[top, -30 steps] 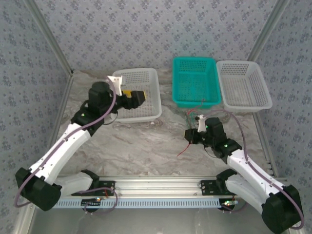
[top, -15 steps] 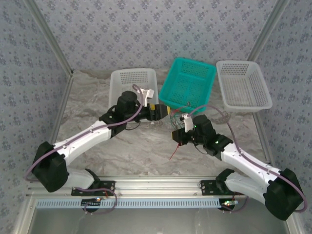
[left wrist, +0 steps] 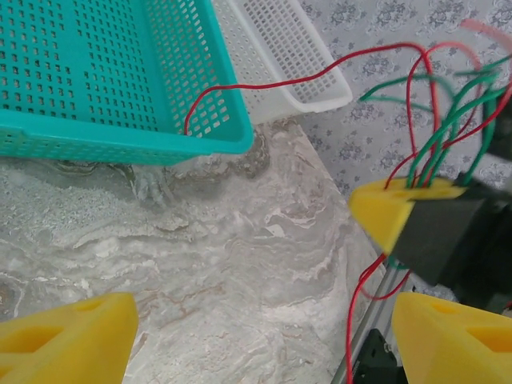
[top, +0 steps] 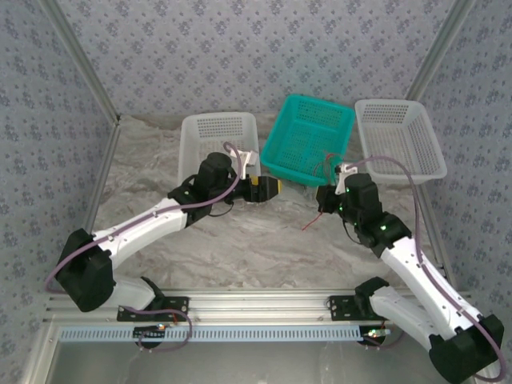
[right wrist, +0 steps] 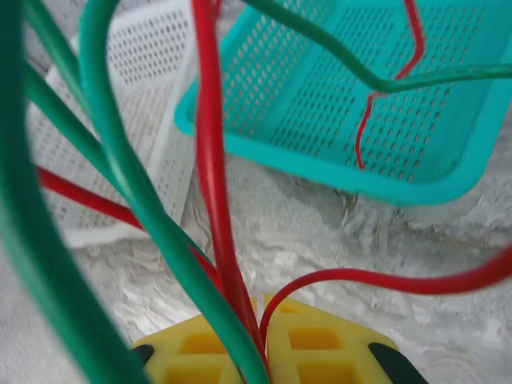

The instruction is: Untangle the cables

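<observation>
The cables (right wrist: 210, 160) are thin red and green wires bunched together, and my right gripper (right wrist: 266, 340) is shut on them between its yellow pads. In the top view the right gripper (top: 325, 200) hangs just in front of the teal basket (top: 308, 138). One red cable end (top: 309, 226) dangles toward the table, and another red cable (left wrist: 264, 84) runs over the teal basket's rim. My left gripper (top: 274, 188) stands open a little to the left, with bare table between its yellow fingers (left wrist: 68, 336). It faces the held cables (left wrist: 424, 112).
The teal basket (left wrist: 96, 72) sits skewed at the back centre. A white basket (top: 218, 130) stands to its left and another white basket (top: 400, 140) to its right. Patterned walls close in the sides. A metal rail (top: 256, 308) runs along the near edge.
My left arm has swung from the left white basket to the centre. The teal basket has turned askew. My right gripper went left with the cables, then back right.
</observation>
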### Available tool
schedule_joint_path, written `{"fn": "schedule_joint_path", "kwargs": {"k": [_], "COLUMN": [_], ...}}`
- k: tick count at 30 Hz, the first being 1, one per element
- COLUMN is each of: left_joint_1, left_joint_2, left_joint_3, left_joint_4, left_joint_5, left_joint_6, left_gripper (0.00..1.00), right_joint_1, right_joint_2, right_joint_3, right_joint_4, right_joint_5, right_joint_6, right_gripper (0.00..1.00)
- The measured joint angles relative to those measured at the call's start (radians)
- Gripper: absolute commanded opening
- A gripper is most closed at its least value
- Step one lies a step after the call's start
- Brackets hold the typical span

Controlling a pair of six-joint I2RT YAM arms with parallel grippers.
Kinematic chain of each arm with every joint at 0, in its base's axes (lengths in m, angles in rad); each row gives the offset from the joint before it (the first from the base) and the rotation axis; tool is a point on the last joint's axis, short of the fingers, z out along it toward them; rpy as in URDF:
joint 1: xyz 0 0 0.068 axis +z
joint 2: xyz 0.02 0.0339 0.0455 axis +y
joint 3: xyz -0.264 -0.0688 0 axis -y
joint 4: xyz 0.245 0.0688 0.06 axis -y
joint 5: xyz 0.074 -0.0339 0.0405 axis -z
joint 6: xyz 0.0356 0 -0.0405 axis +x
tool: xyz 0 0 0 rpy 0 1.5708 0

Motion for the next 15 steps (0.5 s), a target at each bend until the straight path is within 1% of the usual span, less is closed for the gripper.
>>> {"fn": "schedule_joint_path", "kwargs": {"k": [2,4,7,9,11,13,15], "left_joint_1": [-0.003,-0.003,-0.008,-0.013,-0.014,-0.014,-0.015], "left_joint_2": [0.000,-0.002,-0.021,-0.045,-0.068,-0.075,-0.071], "left_joint_3": [0.000,0.000,0.000,0.000,0.000,0.000,0.000], "left_joint_4": [-0.005,-0.006,-0.005,-0.006,-0.010,-0.013,-0.016], "left_joint_5": [0.000,0.001,0.001,-0.005,-0.017,-0.022,-0.023], "left_joint_6": [0.001,0.000,-0.004,-0.003,0.005,0.009,0.009], "left_gripper": [0.84,0.83,0.83,0.84,0.84,0.84,0.84], "right_joint_1": [-0.008,-0.010,0.009,0.028,0.029,-0.006,-0.055], "right_joint_2": [0.001,0.003,0.001,-0.006,0.000,0.038,0.096], "right_joint_3": [0.014,0.025,0.038,0.039,0.039,0.038,0.022], "right_joint_4": [0.000,0.005,0.021,0.026,0.020,0.015,0.042], "right_joint_5": [-0.032,-0.106,-0.178,-0.162,-0.114,-0.068,-0.055], "right_joint_6": [-0.026,-0.056,-0.096,-0.104,-0.109,-0.120,-0.144], "right_gripper": [0.00,0.00,0.00,0.00,0.00,0.00,0.00]}}
